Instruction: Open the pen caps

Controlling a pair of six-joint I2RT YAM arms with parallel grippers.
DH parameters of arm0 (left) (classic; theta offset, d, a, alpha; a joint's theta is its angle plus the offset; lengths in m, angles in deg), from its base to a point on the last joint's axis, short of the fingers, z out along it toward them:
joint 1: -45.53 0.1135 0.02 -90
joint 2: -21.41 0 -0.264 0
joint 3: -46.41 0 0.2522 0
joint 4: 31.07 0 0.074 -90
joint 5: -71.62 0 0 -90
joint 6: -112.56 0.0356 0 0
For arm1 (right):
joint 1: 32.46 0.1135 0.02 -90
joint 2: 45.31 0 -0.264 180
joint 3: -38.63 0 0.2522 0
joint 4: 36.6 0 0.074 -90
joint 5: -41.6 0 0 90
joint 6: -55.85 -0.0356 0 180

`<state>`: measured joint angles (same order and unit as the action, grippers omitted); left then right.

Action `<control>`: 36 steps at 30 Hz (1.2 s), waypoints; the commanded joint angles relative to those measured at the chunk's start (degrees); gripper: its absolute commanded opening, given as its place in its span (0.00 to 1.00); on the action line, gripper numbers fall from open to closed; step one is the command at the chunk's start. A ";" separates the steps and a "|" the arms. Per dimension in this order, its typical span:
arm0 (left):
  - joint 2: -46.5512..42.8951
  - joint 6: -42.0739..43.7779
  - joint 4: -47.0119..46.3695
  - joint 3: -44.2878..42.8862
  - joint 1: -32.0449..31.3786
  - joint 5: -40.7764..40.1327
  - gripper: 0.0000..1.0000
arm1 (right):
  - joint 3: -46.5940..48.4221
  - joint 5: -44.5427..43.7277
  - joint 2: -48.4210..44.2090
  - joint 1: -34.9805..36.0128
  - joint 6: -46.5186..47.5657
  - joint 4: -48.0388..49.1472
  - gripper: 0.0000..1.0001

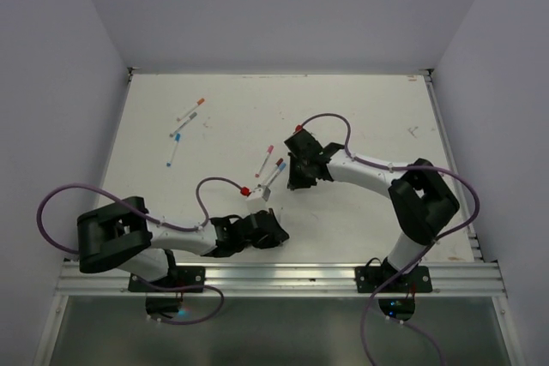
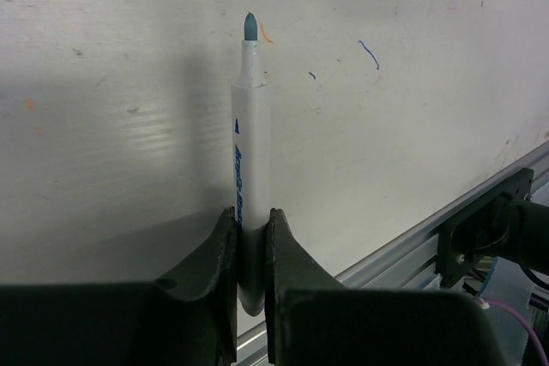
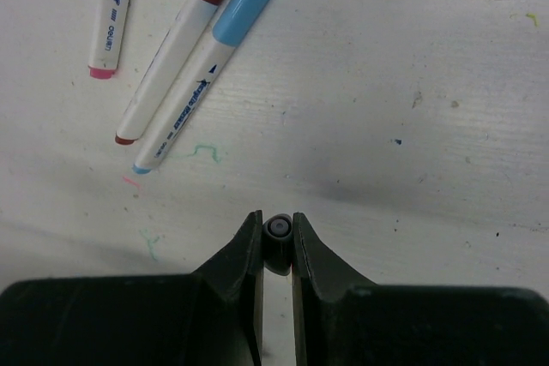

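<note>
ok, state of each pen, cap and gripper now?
left gripper: shut on blue-tipped pen
blue-tipped pen: uncapped, held
right gripper: shut on dark cap
dark cap: off, held
light blue pen: capped, on table
red pen: capped, on table
pink-ended pen: on table, cap end out of frame
far-left pens: on table, caps too small to judge

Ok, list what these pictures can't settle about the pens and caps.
- Left wrist view: rear end of the white-barrelled, teal-tipped pen, buried between the fingers of the left gripper.
- Right wrist view: length and sides of the small dark cap, seen end-on inside the right gripper.
- Right wrist view: pink-ended white pen, cut by the top edge.
- Top view: far-left white pens, too small to tell caps.
</note>
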<state>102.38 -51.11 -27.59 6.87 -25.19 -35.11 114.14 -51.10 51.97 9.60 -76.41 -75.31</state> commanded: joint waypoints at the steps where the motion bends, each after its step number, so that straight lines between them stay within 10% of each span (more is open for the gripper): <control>1: 4.01 -1.39 -0.69 -0.85 -1.18 0.29 0.00 | 4.15 -4.06 2.21 0.12 0.95 -2.03 0.00; 36: 22.30 -7.28 -5.98 -14.56 -1.62 9.62 0.25 | 8.29 -0.46 7.40 -10.95 15.63 -9.68 0.03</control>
<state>123.43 -58.06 -39.28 -7.88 -26.65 -23.17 122.16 -51.78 59.05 -1.35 -61.70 -85.82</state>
